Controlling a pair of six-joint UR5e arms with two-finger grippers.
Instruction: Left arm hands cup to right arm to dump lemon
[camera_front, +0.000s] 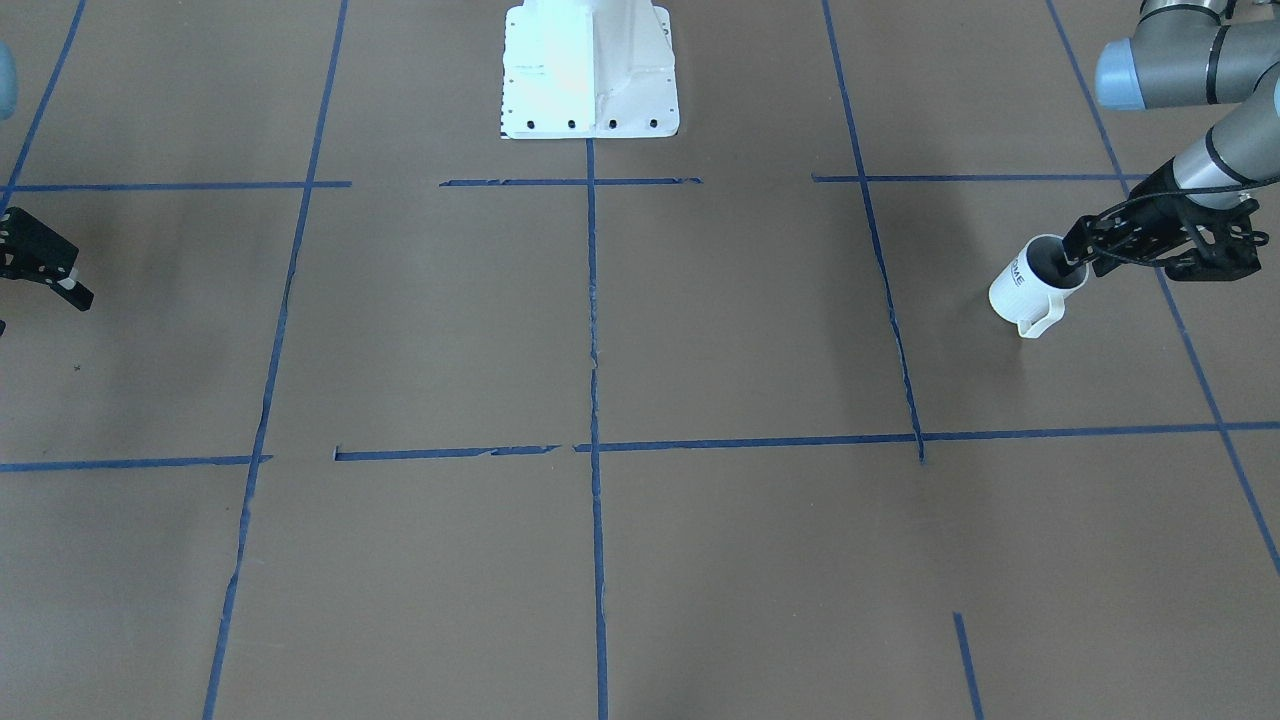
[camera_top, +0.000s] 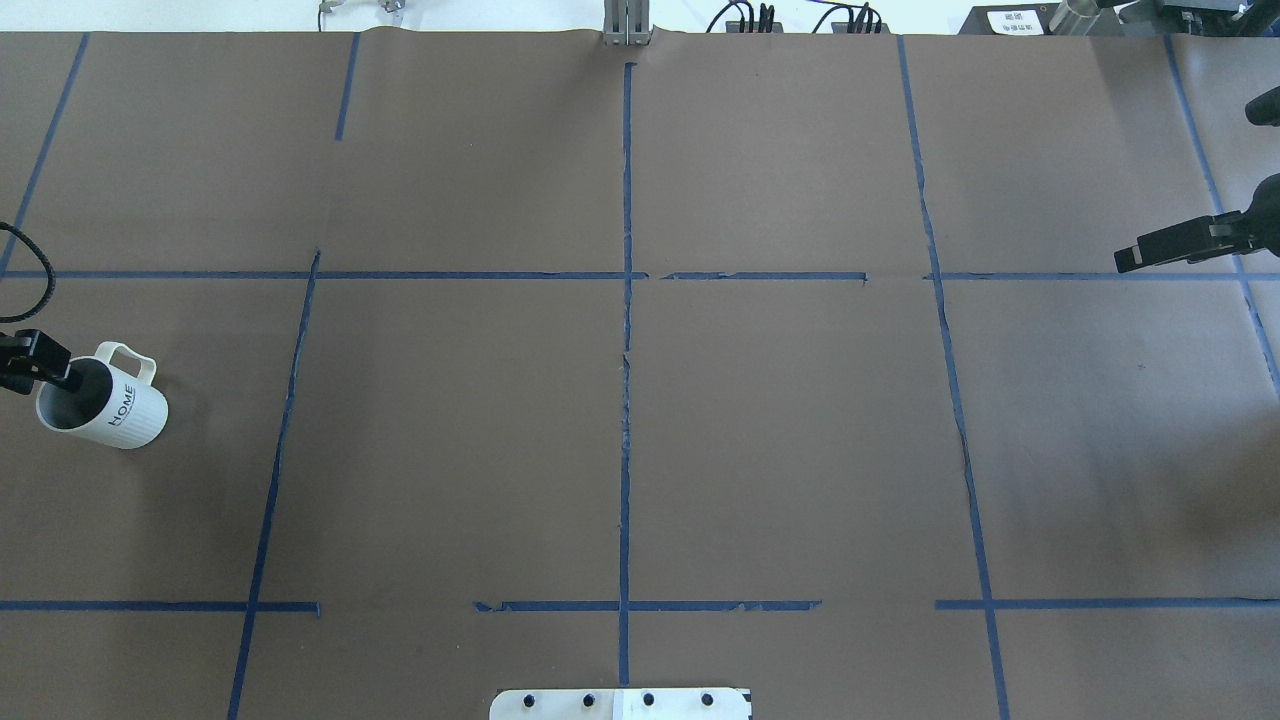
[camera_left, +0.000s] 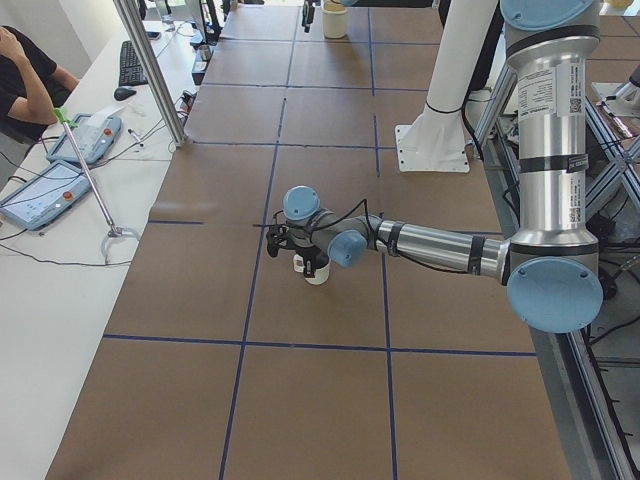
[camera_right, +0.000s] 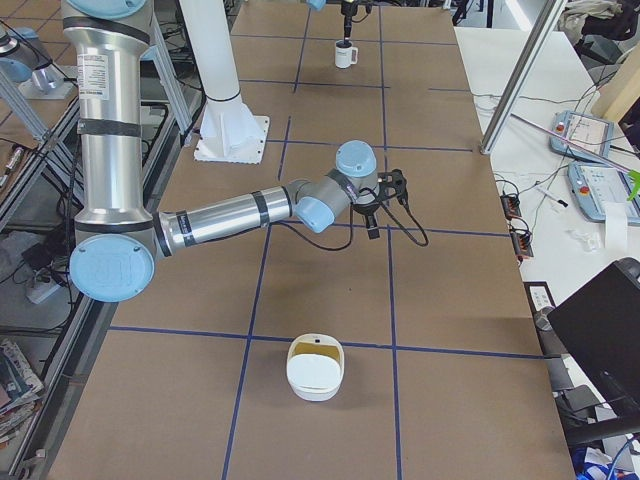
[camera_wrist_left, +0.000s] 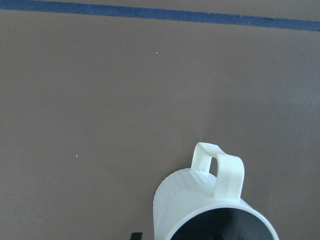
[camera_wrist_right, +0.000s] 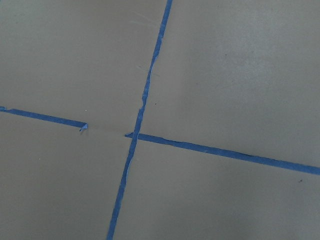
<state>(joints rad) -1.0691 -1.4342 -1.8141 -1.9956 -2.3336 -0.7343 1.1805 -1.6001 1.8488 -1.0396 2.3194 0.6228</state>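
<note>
At the left edge of the worktop (camera_top: 800, 450), the left hand (camera_front: 1075, 262) is opening at the cup's rim, one finger inside. This likely leaves the wall and handle free for the right hand (camera_top: 1130, 260), which is at the right edge. I cannot tell its spread. The lemon is unseen.

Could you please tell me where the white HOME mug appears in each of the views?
Front-facing: mug at far right, upper half.
Overhead: mug at far left, mid-height.
Exterior left: mug at centre.
Exterior right: mug at top centre.
Left wrist: mug at bottom right, cropped.
Right wrist: not in view.
Landmark: left gripper on its rim.
</note>
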